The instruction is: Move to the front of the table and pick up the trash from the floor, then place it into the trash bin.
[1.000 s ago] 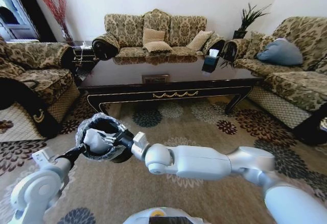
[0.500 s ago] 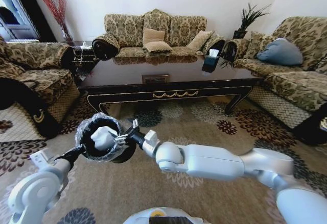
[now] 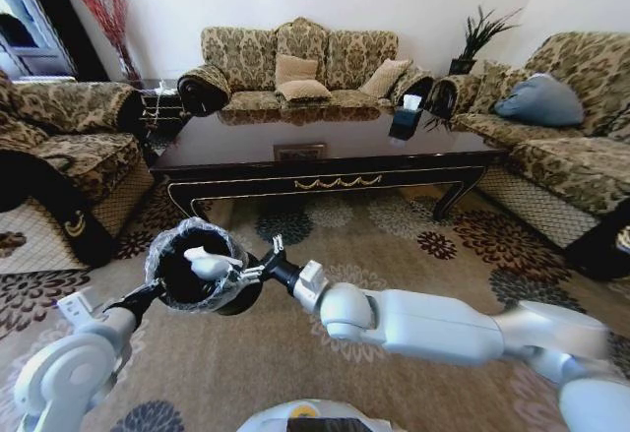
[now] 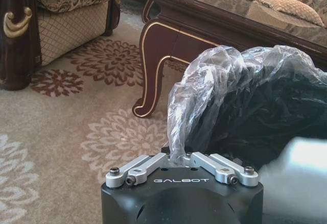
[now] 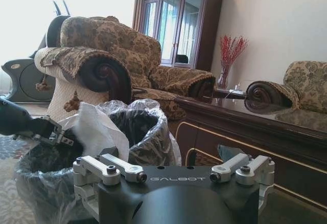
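The left gripper (image 3: 148, 295) clamps the trash bin (image 3: 197, 267)'s liner; the right gripper (image 3: 248, 271), released, should withdraw without snagging it.

Home living room, patterned sofas (image 3: 300, 58), floral carpet (image 3: 394, 245)
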`<state>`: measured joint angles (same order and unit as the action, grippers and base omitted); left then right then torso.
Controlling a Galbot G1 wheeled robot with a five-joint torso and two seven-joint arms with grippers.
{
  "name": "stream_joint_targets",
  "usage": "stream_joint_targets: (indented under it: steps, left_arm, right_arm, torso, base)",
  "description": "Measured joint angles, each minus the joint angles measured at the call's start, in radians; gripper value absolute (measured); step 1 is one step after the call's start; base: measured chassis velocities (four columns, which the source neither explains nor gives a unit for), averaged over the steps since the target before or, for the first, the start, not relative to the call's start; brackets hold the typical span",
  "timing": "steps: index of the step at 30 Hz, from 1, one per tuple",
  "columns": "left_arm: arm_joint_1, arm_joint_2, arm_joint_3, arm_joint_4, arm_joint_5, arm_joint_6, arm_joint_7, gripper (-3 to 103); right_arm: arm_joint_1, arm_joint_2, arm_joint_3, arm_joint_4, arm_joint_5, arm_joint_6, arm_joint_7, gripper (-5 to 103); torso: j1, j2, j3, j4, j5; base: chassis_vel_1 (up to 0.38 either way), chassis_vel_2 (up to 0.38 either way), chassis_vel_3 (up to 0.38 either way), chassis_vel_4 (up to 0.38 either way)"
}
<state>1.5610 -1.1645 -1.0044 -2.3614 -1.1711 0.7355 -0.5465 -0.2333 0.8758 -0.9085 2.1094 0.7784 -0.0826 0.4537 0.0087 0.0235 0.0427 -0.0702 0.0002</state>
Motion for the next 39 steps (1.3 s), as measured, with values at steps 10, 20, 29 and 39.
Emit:
stream_joint_targets:
  steps: [10,20,29,39]
  left_arm:
    - [0.002,0.001,-0.004,-0.007,-0.001,0.0,0.0,2]
    - [0.0,0.001,-0.006,-0.008,-0.007,0.0,0.001,2]
    - [-0.006,-0.003,-0.002,-0.006,-0.008,0.0,0.001,2]
    - [-0.011,-0.005,-0.029,-0.01,-0.065,0.0,-0.007,2]
  right_arm:
    - [-0.041,-0.036,0.025,0.008,-0.041,0.009,-0.012,100]
    - [-0.074,-0.068,0.02,0.006,-0.089,0.02,-0.034,100]
    - [-0.093,-0.075,-0.002,-0.018,-0.149,0.029,-0.054,100]
    - [-0.166,-0.063,0.03,-0.156,-0.157,-0.068,0.047,100]
  torso:
    - [0.0,0.0,0.0,0.0002,-0.0001]
    - [0.0,0.0,0.0,0.0001,-0.0001]
    - [0.0,0.0,0.0,0.0002,-0.0002]
    - [0.0,0.0,0.0,0.0002,-0.0001]
  base:
    - [0.0,0.0,0.0,0.0]
    - [0.0,0.0,0.0,0.0]
    - [0.0,0.0,0.0,0.0]
    - [0.0,0.0,0.0,0.0]
